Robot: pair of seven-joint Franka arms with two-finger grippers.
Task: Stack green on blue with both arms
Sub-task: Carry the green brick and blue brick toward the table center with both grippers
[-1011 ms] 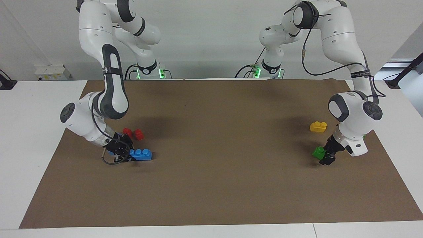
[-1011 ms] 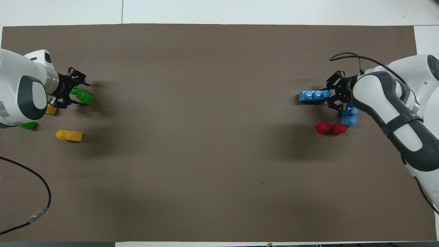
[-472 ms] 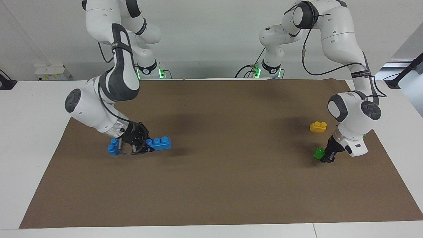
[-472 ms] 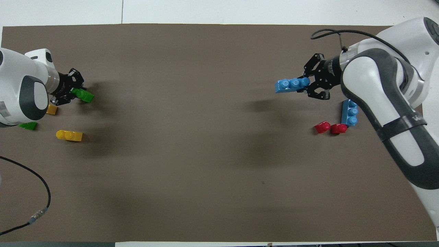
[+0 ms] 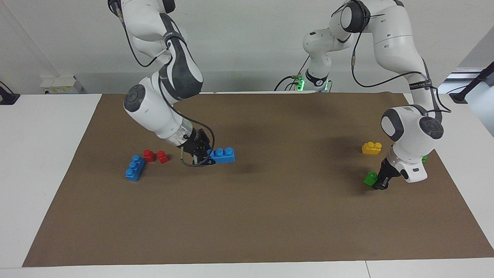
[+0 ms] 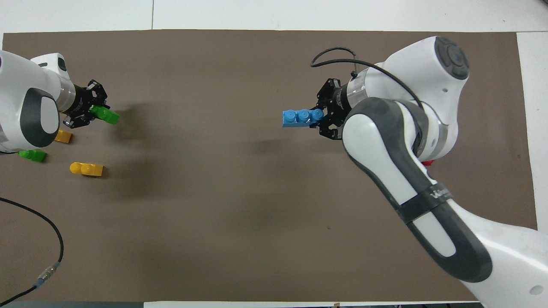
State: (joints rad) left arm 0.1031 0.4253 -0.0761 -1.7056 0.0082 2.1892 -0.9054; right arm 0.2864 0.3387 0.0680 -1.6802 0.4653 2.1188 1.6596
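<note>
Brown tabletop (image 5: 247,216) mostly bare mid-span, so right claw (image 5: 206,153) clamps blue (image 5: 223,155) aloft there as base, while left claw (image 5: 380,180) pinches green (image 5: 369,178).

White table (image 5: 46,162) carrying a brown mat (image 6: 239,222); dial read from overhead, 12 o'clock farthest from the robots, 9 o'clock at the left arm's end. At 9 o'clock on the mat lie a small yellow brick (image 6: 63,136), a darker green brick (image 6: 32,155) at its 7 o'clock, and a two-stud yellow brick (image 6: 86,169) at its 5 o'clock. At 3 o'clock lie a three-stud blue brick (image 5: 134,168) and, at its 7 o'clock, two red bricks (image 5: 149,155), side by side.
</note>
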